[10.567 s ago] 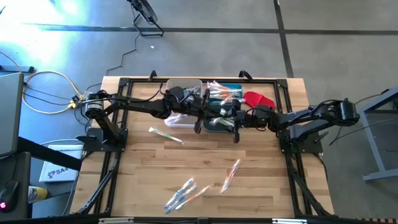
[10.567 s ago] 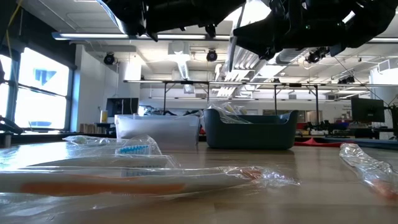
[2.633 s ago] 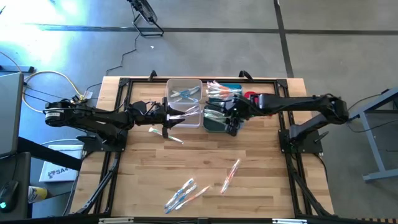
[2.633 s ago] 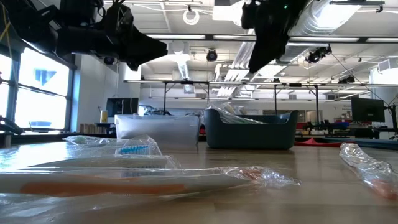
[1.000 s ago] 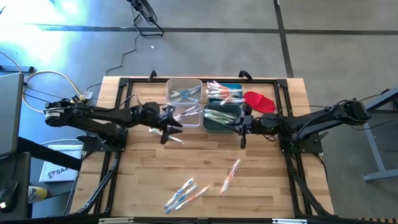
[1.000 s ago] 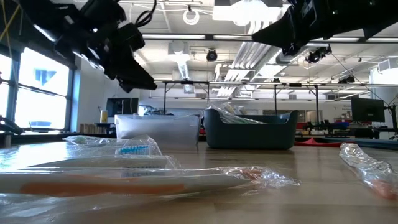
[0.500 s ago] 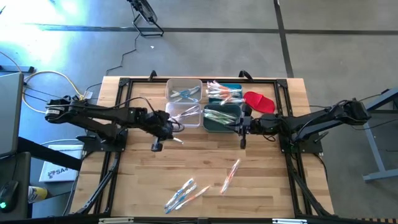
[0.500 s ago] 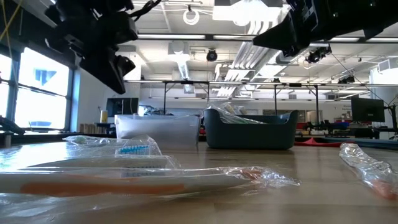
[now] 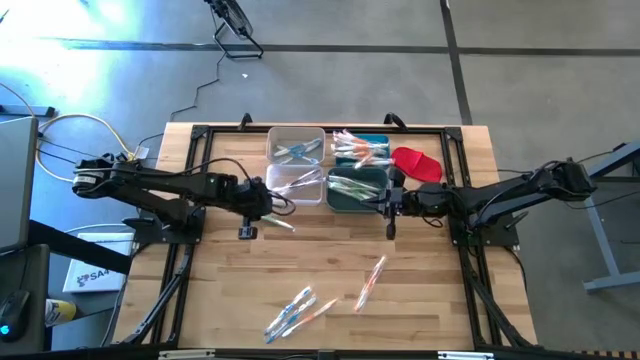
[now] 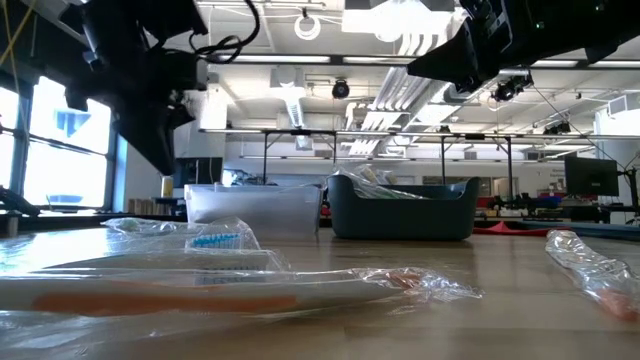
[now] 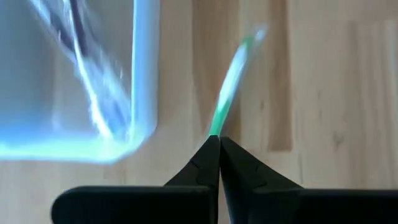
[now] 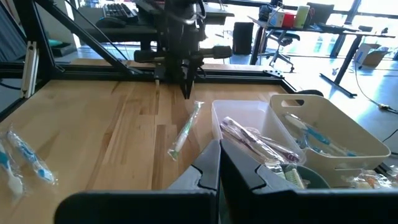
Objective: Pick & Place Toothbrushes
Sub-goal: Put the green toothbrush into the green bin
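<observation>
Toothbrushes [image 9: 300, 313] loose on wooden table [image 9: 420, 300]

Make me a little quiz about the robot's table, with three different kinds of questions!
1. True or false: the red cloth piece lies inside the dark bin.
2. Pick one. The green toothbrush in front of the left arm's jaws lies: A) on the wood beside the clear bin, B) in the dark bin, C) on the floor.
3. Fill the gap: both arms' jaws are ____.

Key: 1 false, it lies beside the bin; 2 A; 3 shut.
</observation>
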You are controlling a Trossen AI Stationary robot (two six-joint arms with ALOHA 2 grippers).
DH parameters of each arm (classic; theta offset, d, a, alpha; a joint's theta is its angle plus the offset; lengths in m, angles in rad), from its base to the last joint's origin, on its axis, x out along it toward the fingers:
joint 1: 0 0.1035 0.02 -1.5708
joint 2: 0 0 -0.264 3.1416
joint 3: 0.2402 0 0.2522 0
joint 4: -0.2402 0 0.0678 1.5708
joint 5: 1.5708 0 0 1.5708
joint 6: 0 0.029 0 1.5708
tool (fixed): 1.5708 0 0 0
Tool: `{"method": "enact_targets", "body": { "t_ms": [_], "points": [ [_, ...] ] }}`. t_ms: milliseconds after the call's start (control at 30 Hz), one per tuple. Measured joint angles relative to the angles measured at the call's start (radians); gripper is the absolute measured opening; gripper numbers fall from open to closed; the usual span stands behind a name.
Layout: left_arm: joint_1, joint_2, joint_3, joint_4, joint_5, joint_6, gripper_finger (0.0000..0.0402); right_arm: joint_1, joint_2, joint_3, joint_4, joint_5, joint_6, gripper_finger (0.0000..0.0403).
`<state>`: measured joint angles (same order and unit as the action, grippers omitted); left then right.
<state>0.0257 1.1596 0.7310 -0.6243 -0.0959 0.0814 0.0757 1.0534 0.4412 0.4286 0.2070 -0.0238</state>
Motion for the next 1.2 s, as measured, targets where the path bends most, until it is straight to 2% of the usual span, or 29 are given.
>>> {"method": "enact_targets", "body": {
  "t_ms": [300, 600, 733, 1200],
  "points": [
    [0.000, 0.004, 0.000, -0.067, -0.038, -0.011, 0.0019, 0.000, 0.000, 0.000, 0.000, 0.000, 0.000, 0.0002],
    [0.000, 0.004, 0.000, -0.070, -0.073, -0.012, 0.0117, 0.000, 0.000, 0.000, 0.000, 0.000, 0.000, 0.0002],
    [0.000, 0.004, -0.005, -0.095, -0.073, -0.038, 0.0145, 0.000, 0.000, 0.000, 0.000, 0.000, 0.000, 0.0002],
    [0.000, 0.004, -0.150, -0.003, -0.072, -0.141, 0.0150, 0.000, 0.000, 0.000, 0.001, 0.000, 0.000, 0.0002]
  ]
}}
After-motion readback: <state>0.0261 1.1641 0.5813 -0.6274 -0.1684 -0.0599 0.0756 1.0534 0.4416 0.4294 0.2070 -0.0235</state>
